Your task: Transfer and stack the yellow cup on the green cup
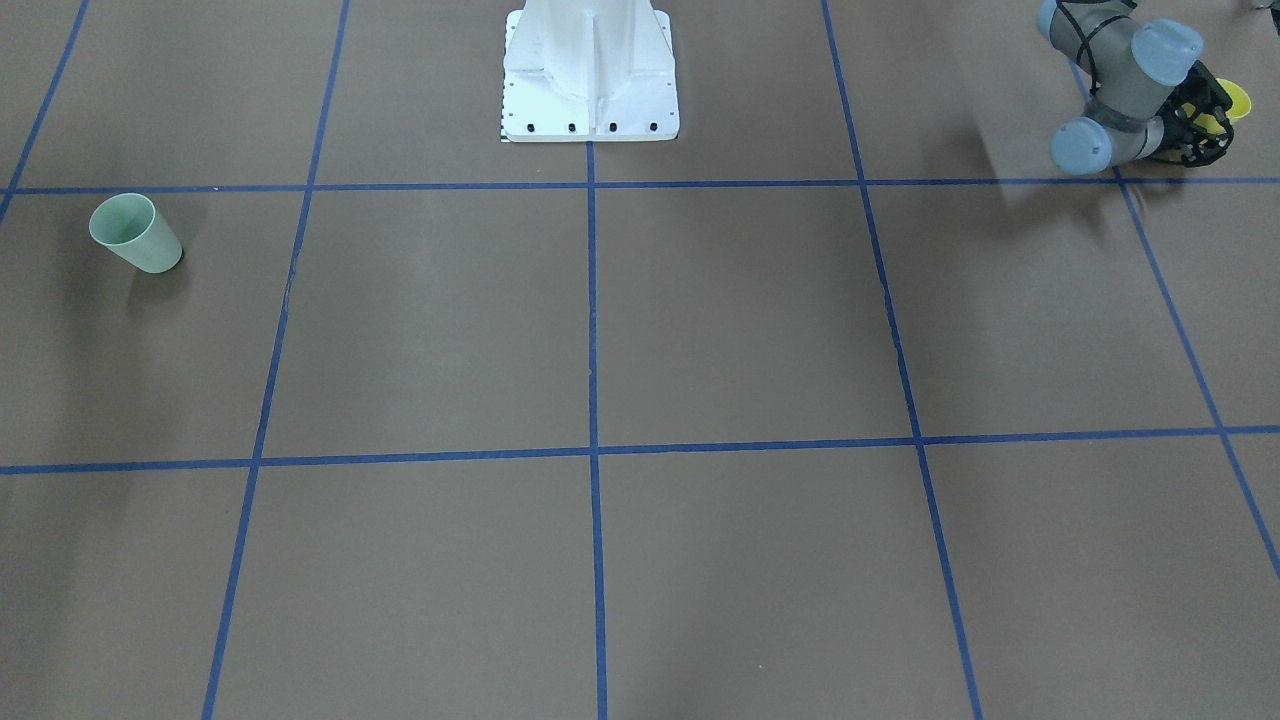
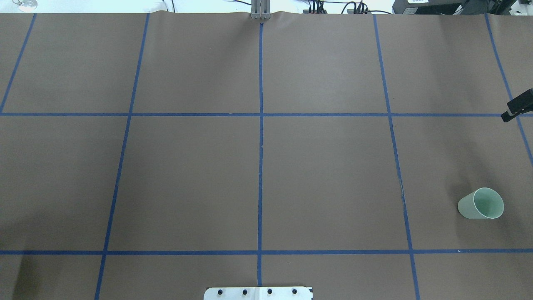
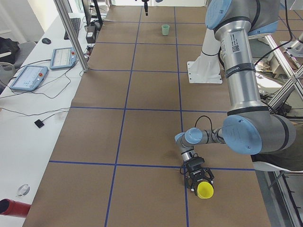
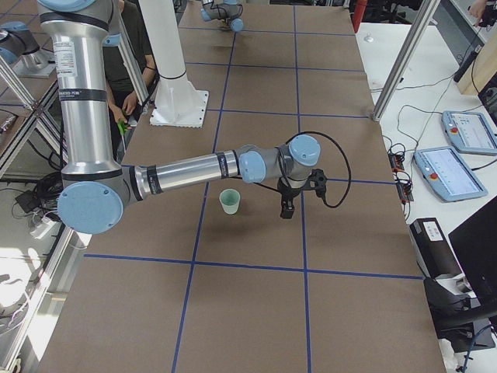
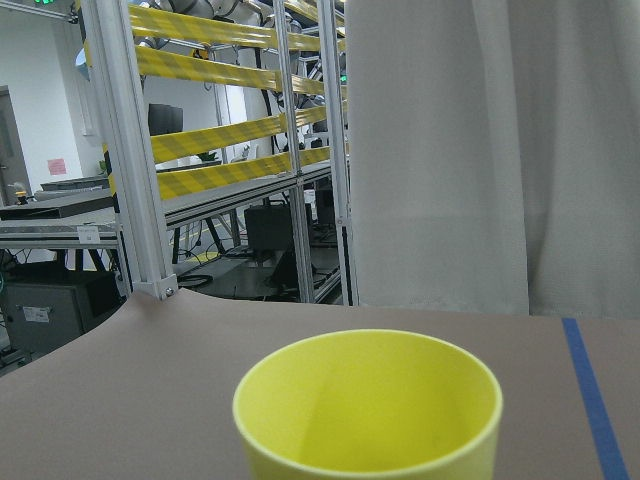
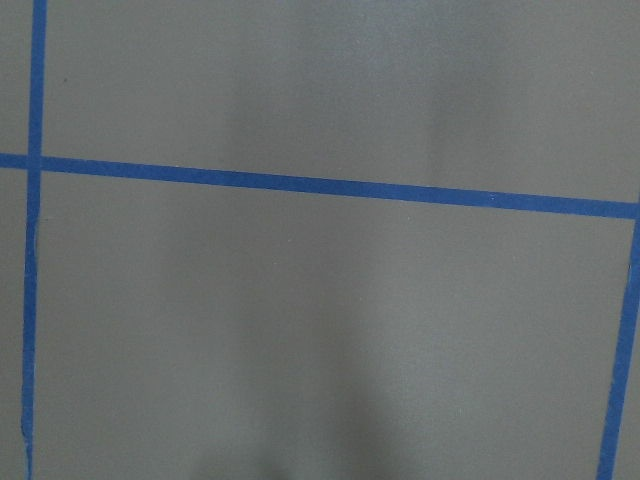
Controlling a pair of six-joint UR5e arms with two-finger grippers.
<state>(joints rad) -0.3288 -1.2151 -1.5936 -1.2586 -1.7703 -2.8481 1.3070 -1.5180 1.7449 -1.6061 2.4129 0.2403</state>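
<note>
Brown paper covers the table (image 1: 740, 320); the yellow cup (image 3: 205, 190) stands at its end on the robot's left, with the left gripper (image 3: 200, 182) straddling it, though I cannot tell whether the claw presses its wall or stands just off it; the green cup (image 2: 481, 203) stands upright well apart, on the robot's right, the right gripper (image 4: 286, 210) hanging near it, its claw equally unclear; risks, as I judge: an off-centre squeeze may tip or drop the light tapered cup, and the right arm may knock the green cup.
</note>
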